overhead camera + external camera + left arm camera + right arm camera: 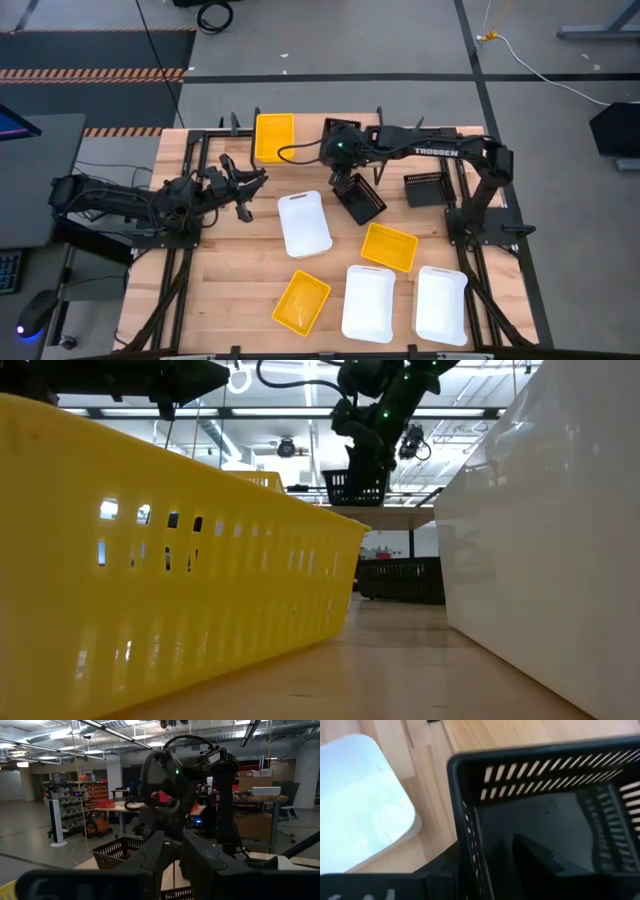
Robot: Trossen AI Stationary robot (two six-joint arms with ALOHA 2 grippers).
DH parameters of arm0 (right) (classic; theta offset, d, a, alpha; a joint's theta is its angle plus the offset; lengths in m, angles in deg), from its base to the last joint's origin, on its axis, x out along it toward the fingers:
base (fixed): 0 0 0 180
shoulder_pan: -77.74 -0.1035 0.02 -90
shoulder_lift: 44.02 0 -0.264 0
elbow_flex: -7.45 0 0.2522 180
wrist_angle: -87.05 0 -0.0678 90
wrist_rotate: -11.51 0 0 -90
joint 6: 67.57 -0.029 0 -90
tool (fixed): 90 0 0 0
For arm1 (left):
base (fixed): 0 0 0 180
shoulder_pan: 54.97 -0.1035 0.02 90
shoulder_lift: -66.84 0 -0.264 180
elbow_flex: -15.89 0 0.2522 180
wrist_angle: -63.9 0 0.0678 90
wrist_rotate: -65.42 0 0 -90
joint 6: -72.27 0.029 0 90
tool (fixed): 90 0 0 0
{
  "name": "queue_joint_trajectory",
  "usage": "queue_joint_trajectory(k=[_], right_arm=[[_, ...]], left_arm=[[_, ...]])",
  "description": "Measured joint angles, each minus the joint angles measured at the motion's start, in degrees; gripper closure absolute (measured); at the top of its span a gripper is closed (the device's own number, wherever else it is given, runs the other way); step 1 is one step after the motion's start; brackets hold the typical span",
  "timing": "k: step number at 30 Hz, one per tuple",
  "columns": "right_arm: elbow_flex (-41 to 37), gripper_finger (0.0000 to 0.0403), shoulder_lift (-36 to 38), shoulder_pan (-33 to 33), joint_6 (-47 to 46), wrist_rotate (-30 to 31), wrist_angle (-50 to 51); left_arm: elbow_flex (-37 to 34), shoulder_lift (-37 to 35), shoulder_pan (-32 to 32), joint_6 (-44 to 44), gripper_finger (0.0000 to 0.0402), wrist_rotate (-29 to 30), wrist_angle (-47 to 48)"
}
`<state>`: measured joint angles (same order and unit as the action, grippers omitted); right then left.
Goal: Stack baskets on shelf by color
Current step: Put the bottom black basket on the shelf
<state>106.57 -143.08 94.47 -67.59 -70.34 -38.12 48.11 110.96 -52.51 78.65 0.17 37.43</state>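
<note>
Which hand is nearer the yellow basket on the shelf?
The left hand is slightly nearer the yellow basket, below-left of it. The right hand, open at a black basket, sits to its right.

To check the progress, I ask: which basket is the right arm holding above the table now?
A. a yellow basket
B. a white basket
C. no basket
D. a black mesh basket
C: the right gripper holds no basket yet; it is still open at the rim of a black mesh basket.
</note>
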Motion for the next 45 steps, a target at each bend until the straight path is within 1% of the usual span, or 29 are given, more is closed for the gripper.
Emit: queue_joint_trajectory(k=[8, 20, 37, 45], right_arm=[[0.0, 0.0256, 1.9, 0.1, 0.0, 3.2, 3.5], [0.0, 0.0258, 2.0, 1.1, -1.3, 3.8, 9.5], [0.0, 0.0310, 2.0, 1.1, -2.0, 4.3, 16.3], [0.0, 0.0316, 2.0, 1.5, -1.7, 5.0, 19.3]], left_arm=[[0.0, 0.0, 0.0, -0.2, 0.0324, 0.0, 0.0], [0.0, 0.0, 0.0, -0.2, 0.0324, 0.0, 0.1], [0.0, 0.0, 0.0, -0.3, 0.0324, 0.0, 0.2], [0.0, 0.0, 0.0, -0.4, 0.0324, 0.0, 0.3]])
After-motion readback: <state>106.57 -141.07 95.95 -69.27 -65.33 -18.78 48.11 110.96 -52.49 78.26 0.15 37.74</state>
